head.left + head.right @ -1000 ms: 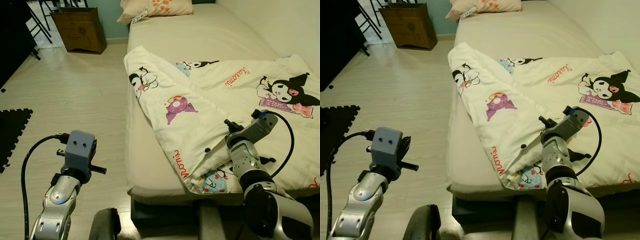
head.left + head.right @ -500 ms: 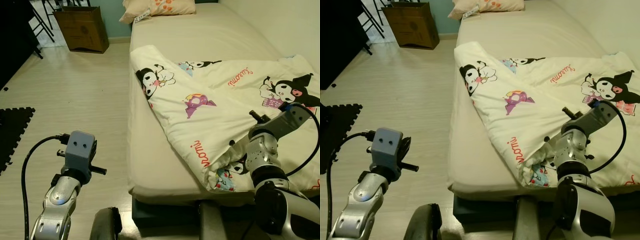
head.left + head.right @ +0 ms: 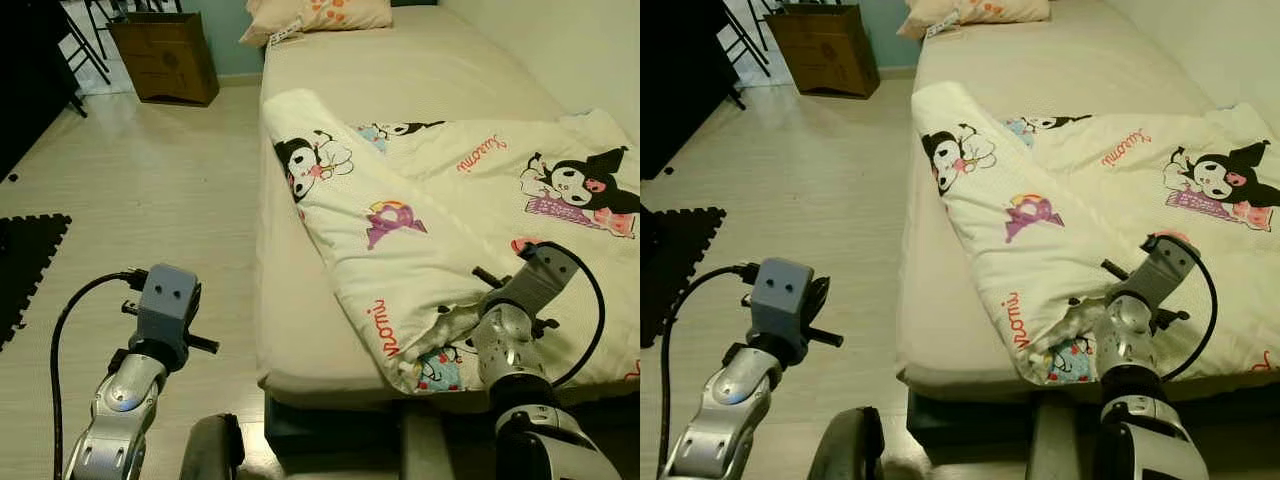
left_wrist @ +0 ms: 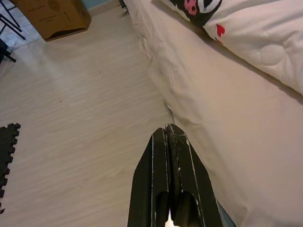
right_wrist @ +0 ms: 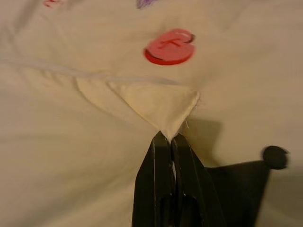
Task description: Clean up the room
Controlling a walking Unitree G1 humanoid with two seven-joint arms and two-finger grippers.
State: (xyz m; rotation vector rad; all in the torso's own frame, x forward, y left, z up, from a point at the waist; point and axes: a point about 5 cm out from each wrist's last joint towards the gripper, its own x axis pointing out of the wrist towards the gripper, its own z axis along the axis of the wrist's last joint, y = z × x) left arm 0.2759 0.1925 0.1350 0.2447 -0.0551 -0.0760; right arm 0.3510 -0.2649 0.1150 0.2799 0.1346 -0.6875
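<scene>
The right tool [image 5: 169,138] is seen clamped tight on a small folded corner of the cartoon-print quilt [image 3: 440,220], the cream fabric pinched between the black fingers [image 5: 156,161] just below a red heart print [image 5: 169,46]. From the head views, that right arm is found low over the near edge of the bed [image 3: 300,330], its wrist tucked against the quilt's rolled fold. The quilt is spread across the near half of the mattress, one long edge folded over on itself so that a thick diagonal ridge runs from near the bed's left edge down to the wrist. Beyond it, a pillow [image 3: 315,15] is seen at the head of the bed. The left tool [image 4: 170,128] is held out over the pale wooden floor [image 3: 130,180] beside the bed, fingers pressed together on nothing. Further out, a brown cardboard box [image 3: 165,55] is seen on the floor, and a black foam mat [image 3: 25,265] lies at the left.
</scene>
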